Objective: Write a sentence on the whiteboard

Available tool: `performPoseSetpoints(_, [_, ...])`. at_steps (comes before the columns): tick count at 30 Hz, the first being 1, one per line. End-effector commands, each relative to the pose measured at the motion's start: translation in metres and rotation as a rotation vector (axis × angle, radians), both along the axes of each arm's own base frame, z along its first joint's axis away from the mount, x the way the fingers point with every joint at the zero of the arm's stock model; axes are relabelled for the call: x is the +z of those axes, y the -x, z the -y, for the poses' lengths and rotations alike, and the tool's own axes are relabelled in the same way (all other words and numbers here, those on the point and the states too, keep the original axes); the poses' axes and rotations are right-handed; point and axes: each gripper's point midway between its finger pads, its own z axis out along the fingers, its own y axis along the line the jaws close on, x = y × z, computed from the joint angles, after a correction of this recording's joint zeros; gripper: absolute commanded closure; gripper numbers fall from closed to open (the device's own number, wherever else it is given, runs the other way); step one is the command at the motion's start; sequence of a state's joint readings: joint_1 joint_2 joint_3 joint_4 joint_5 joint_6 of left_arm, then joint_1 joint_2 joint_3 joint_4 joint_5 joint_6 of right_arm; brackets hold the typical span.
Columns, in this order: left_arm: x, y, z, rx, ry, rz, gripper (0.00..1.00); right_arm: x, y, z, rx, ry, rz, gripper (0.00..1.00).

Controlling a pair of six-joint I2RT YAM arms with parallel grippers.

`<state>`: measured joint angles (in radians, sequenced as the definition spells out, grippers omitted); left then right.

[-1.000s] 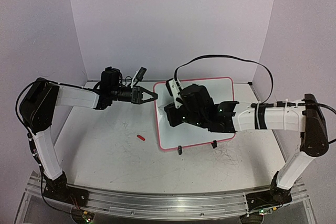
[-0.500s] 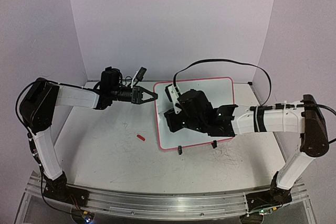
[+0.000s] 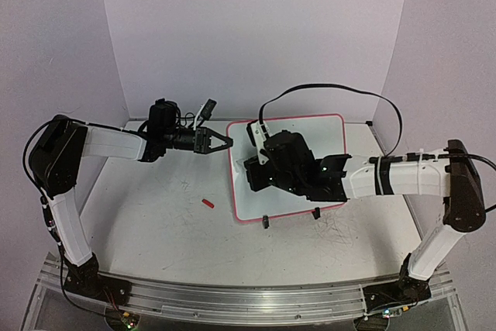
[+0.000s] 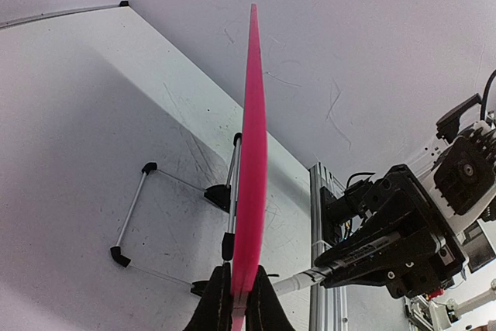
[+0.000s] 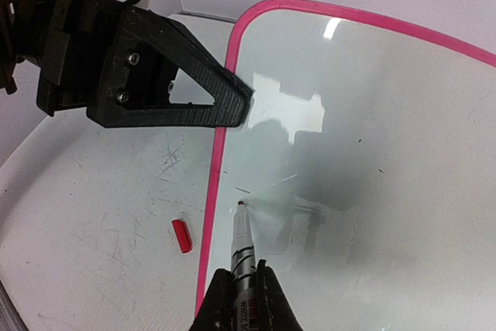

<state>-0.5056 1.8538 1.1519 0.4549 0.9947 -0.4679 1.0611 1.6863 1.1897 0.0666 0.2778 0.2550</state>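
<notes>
Left tool (image 4: 239,300) is pinched on the whiteboard (image 3: 329,133) at its left rim, with the board mid-tabletop (image 3: 147,215). Right tool (image 5: 240,300) clamps the marker (image 5: 242,242), tip just inside that rim, and I see no sentence on it yet. Risk as I judge it: pen pressure pivots the board in that single pinch and strokes smear, or the tip runs off the edge.

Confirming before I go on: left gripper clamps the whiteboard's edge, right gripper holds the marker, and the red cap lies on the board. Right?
No: the right wrist view shows the red cap on the table, left of the whiteboard's pink rim. The rest is right: left gripper clamped on the edge, right gripper holding the marker.
</notes>
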Motion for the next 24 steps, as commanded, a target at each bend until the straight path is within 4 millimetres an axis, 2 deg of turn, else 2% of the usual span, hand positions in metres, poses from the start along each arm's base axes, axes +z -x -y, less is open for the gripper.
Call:
performPoseSetpoints(1, [0.022, 0.01, 0.002, -0.032, 0.034, 0.026, 1.0, 0.042, -0.009, -0.005, -0.03, -0.078, 0.075, 1.0])
performPoseSetpoints(5, [0.022, 0.01, 0.002, -0.033, 0.035, 0.027, 1.0, 0.043, -0.008, -0.012, 0.0, -0.076, 0.082, 1.0])
performPoseSetpoints(10, [0.022, 0.01, 0.002, -0.033, 0.034, 0.025, 1.0, 0.041, -0.013, -0.01, -0.029, -0.067, 0.092, 1.0])
performPoseSetpoints(24, [0.023, 0.01, 0.002, -0.034, 0.035, 0.027, 1.0, 0.019, -0.017, -0.006, -0.07, -0.021, 0.056, 1.0])
